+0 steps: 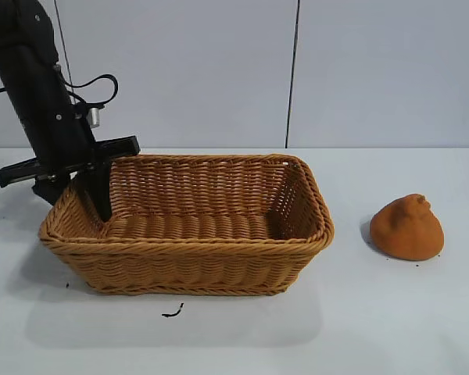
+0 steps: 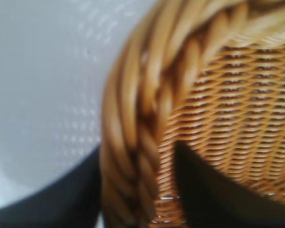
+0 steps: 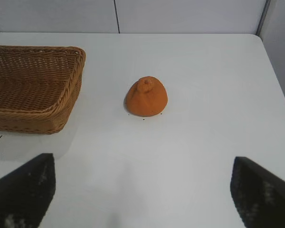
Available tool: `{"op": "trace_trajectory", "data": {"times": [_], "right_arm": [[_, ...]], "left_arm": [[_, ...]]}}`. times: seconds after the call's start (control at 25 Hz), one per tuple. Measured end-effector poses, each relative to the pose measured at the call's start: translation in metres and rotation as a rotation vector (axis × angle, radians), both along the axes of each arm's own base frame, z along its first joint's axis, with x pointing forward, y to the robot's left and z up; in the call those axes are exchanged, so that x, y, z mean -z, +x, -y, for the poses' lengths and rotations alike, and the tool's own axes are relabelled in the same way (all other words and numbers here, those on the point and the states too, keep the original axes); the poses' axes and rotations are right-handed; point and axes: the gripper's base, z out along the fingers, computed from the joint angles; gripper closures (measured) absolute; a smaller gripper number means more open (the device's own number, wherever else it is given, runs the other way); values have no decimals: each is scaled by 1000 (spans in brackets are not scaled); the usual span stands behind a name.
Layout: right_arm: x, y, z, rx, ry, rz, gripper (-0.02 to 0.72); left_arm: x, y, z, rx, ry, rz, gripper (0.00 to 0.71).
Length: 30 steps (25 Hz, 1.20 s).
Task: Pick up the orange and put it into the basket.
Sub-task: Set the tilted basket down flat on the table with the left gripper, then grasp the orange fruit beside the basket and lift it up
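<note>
**Left gripper set astride basket rim; orange on table, outside basket**

The basket [image 1: 187, 226] is found standing on the white table [image 1: 391, 312], left of centre in the exterior view. The orange [image 1: 407, 227] is seen resting on the table at the basket's 3 o'clock, near it but clear of its side, knobbly top upward. Nothing is seen inside the basket.

The left gripper [image 1: 82, 199] is located at the basket's left end, at about 9 o'clock of the basket. One dark finger [image 1: 99, 195] is seen reaching down inside the left wall. In the left wrist view the braided rim [image 2: 133, 142] is observed running between the two dark fingers [image 2: 213, 190], one on the inner side and one on the outer. The fingers are set astride the rim; whether they press on it cannot be told.

The right gripper [image 3: 142, 190] is not seen in the exterior view. In the right wrist view its two fingers [image 3: 261, 194] are held wide apart with nothing between them, above bare table, and the orange [image 3: 146, 97] is seen well ahead of them. The basket's corner [image 3: 61, 90] is also recorded in that view, beside the orange and apart from it.

A small dark scrap [image 1: 173, 312] is noted on the table at the basket's 6 o'clock.
</note>
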Motion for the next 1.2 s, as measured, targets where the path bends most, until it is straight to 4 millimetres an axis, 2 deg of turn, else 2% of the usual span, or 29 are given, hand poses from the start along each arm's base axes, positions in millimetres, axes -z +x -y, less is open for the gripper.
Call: {"op": "trace_trajectory", "data": {"times": [0.12,0.32,0.48,0.56,0.68,0.8,1.04,1.16,1.2], "right_arm": [[0,0,0,0,0,0,10],[0,0,0,0,0,0,10],[0,0,0,0,0,1,10],[0,0,0,0,0,2,10],[0,0,0,0,0,2,10],[0,0,0,0,0,2,10],[0,0,0,0,0,2,10],[0,0,0,0,0,2,10],[0,0,0,0,0,2,10]], "left_arm": [[-15,1,0,25,-6,19,20],[-75,0,-2,49,-14,162,16],[-110,-5,-10,76,50,268,16],[-114,-5,-13,83,77,283,16],[-118,-4,-31,88,171,305,16],[-118,0,-58,58,239,302,16],[-118,2,-123,-63,317,278,15],[-120,-1,-136,-93,322,272,15],[-124,-9,-140,-101,323,268,15]]}}
